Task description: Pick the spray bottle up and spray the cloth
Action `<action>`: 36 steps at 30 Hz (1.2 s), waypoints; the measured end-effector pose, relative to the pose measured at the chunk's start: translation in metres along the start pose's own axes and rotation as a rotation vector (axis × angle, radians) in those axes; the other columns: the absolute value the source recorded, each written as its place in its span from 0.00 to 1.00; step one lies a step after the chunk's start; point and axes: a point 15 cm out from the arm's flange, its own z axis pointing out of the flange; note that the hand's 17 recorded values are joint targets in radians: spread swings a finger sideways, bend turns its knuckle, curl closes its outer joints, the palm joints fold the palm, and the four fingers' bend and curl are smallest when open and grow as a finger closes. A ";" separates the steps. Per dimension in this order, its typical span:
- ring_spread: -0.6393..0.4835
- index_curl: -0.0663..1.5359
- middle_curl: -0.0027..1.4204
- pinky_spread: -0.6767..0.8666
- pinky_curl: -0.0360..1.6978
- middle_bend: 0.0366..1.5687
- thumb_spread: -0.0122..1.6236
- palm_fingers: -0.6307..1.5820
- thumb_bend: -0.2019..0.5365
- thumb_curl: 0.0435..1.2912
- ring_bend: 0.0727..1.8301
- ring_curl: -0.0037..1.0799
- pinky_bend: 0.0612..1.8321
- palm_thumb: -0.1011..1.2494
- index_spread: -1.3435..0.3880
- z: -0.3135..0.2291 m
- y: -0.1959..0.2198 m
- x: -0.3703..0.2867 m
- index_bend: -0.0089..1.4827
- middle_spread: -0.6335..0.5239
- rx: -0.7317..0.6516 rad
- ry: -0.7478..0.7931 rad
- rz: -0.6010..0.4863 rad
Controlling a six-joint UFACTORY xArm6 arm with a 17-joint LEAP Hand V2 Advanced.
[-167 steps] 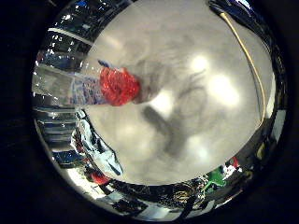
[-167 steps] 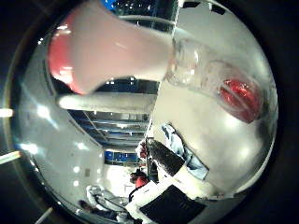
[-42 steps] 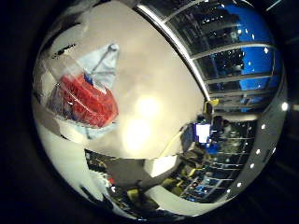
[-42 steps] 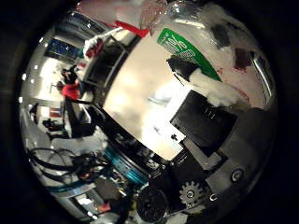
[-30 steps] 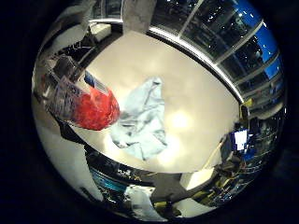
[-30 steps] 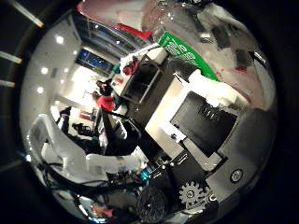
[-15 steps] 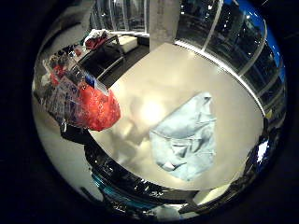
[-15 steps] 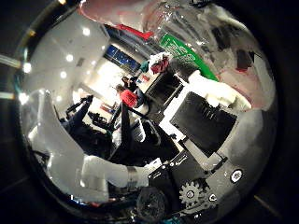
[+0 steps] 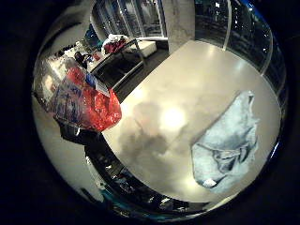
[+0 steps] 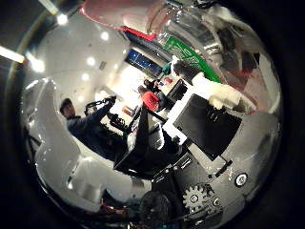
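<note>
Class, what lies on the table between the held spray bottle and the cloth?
Bare tabletop only, in the little finger side view, between spray bottle and cloth.

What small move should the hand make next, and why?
Probably turn the spray bottle toward the cloth before squeezing. The bottle is close to the palm, held in the hand, while the cloth lies crumpled on the white table, off to one side.

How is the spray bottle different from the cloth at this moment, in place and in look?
The spray bottle is held up close to the palm, off the table; the cloth lies on the table, apart from it. The spray bottle is clear with a red part; the cloth is pale blue-grey. The spray bottle looks rigid; the cloth is soft and crumpled in folds. Both show in the little finger side view.
</note>
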 end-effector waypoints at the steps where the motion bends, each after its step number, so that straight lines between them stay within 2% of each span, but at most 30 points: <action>1: 0.38 0.54 0.50 0.34 0.91 0.87 0.42 0.80 0.25 0.69 0.75 0.71 0.53 0.81 0.66 0.002 0.000 0.005 0.81 0.47 -0.001 0.003 0.001; 18: 0.40 0.54 0.50 0.34 0.88 0.86 0.46 0.80 0.24 0.68 0.75 0.70 0.53 0.80 0.66 0.018 -0.009 0.104 0.80 0.47 0.000 0.078 0.029; 22: 0.41 0.53 0.48 0.33 0.81 0.83 0.48 0.81 0.23 0.66 0.74 0.66 0.51 0.75 0.67 0.021 -0.002 0.117 0.77 0.48 -0.014 0.088 0.040; 25: 0.42 0.50 0.45 0.30 0.73 0.78 0.48 0.79 0.22 0.61 0.70 0.60 0.49 0.71 0.65 0.023 0.002 0.120 0.65 0.48 -0.021 0.090 0.030; 27: 0.41 0.48 0.43 0.26 0.67 0.73 0.48 0.76 0.22 0.59 0.68 0.57 0.49 0.69 0.63 0.023 0.003 0.121 0.50 0.46 -0.027 0.099 0.007; 29: 0.39 0.45 0.41 0.20 0.62 0.63 0.48 0.66 0.23 0.55 0.66 0.54 0.53 0.68 0.59 0.023 0.005 0.121 0.32 0.44 -0.040 0.102 -0.010; 30: 0.37 0.43 0.40 0.18 0.60 0.59 0.50 0.62 0.23 0.53 0.66 0.53 0.55 0.68 0.58 0.023 0.007 0.121 0.25 0.42 -0.054 0.104 -0.025; 31: 0.36 0.42 0.38 0.16 0.58 0.54 0.54 0.54 0.24 0.51 0.63 0.52 0.54 0.69 0.56 0.023 0.009 0.122 0.20 0.42 -0.069 0.107 -0.041; 32: 0.36 0.41 0.37 0.16 0.57 0.51 0.55 0.48 0.24 0.51 0.61 0.51 0.52 0.68 0.55 0.023 0.011 0.122 0.19 0.42 -0.085 0.108 -0.058; 33: 0.37 0.41 0.36 0.16 0.57 0.48 0.57 0.45 0.24 0.49 0.60 0.50 0.51 0.67 0.54 0.023 0.014 0.123 0.19 0.42 -0.101 0.112 -0.074; 35: 0.39 0.37 0.32 0.25 0.53 0.39 0.61 0.33 0.23 0.44 0.51 0.43 0.40 0.65 0.53 0.023 0.015 0.123 0.19 0.44 -0.119 0.120 -0.095; 36: 0.40 0.37 0.32 0.28 0.53 0.37 0.61 0.32 0.23 0.43 0.49 0.42 0.39 0.64 0.53 0.022 0.016 0.124 0.20 0.45 -0.127 0.128 -0.105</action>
